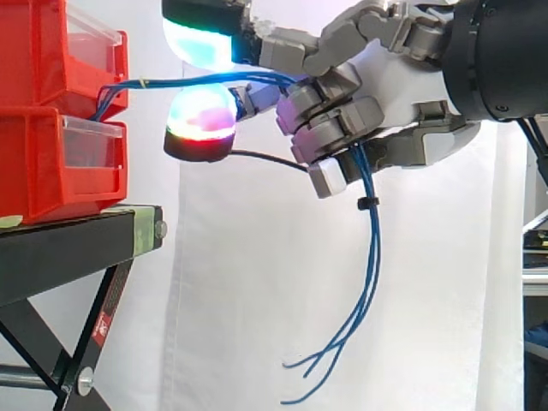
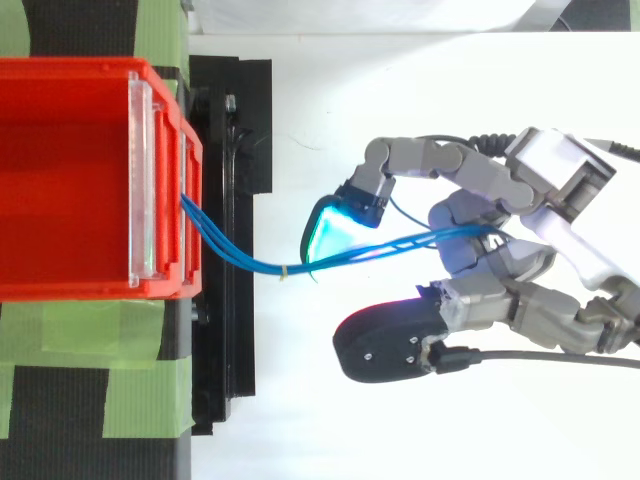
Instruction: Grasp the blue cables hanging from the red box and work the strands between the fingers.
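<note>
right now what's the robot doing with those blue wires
The robot hand has its fingers curled round a bundle of blue cables that comes out of the red box on the black stand. The strands span the gap to the hand, pass between its fingers and hang loose below it, ends splayed.

In the left of the frame, the red bins (image 1: 51, 163) are smooth, glossy plastic with clear plastic front panels (image 1: 86, 141). The stand (image 1: 60, 248) below is matt black metal, patched with dull green tape (image 2: 110, 330). The blue cables (image 1: 370, 257) have a sleek plastic sheath. The robot hand (image 1: 398, 94) has smooth grey and white shells and translucent pads (image 1: 201, 116). The curtain (image 1: 240, 300) is white cloth.
</note>
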{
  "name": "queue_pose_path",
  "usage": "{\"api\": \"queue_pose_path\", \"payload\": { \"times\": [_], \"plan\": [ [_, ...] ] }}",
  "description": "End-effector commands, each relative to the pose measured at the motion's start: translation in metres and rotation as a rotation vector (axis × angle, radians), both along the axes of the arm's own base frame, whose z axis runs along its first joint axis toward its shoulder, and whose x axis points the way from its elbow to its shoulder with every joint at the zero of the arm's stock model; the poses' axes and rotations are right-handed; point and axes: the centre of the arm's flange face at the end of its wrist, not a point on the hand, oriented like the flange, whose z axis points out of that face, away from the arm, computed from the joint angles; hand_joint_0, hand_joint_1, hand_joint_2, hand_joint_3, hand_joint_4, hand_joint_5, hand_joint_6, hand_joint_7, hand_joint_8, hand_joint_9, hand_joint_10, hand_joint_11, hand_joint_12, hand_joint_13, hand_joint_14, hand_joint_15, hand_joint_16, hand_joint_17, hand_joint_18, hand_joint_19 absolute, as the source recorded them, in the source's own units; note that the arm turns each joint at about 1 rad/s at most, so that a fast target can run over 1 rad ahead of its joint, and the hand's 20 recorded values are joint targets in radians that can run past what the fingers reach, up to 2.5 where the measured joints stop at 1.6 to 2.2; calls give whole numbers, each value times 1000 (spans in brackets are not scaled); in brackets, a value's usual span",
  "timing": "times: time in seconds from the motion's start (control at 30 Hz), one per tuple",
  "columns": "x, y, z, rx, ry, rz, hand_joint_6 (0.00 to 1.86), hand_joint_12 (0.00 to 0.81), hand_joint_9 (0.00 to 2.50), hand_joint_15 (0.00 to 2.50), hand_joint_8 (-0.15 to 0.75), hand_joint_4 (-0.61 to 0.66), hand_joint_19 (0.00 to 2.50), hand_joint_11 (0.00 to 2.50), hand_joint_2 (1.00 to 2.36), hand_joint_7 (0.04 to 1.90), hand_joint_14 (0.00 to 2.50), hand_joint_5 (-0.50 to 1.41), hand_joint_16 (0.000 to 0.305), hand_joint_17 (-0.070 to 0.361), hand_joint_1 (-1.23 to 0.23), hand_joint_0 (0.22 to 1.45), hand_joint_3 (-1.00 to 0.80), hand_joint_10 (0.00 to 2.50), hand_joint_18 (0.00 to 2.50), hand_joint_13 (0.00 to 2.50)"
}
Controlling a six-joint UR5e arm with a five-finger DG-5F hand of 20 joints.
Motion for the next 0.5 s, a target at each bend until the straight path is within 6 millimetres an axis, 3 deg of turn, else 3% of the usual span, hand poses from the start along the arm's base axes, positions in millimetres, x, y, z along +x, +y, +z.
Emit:
{"api": "queue_pose_path", "payload": {
  "times": [0.0, 0.47],
  "plan": [
    [1, 2, 0, -4, -1, 2, 550, 486, 1051, 1590, 439, 167, 833, 2500, 1007, 1222, 2500, 137, 56, 125, -627, 881, -839, 2500, 1788, 1472],
    [0, -1, 0, -43, 24, -33, 552, 486, 1051, 1590, 439, 164, 833, 2500, 1006, 1237, 2500, 162, 56, 125, -605, 875, -869, 2500, 1788, 1472]
  ]
}}
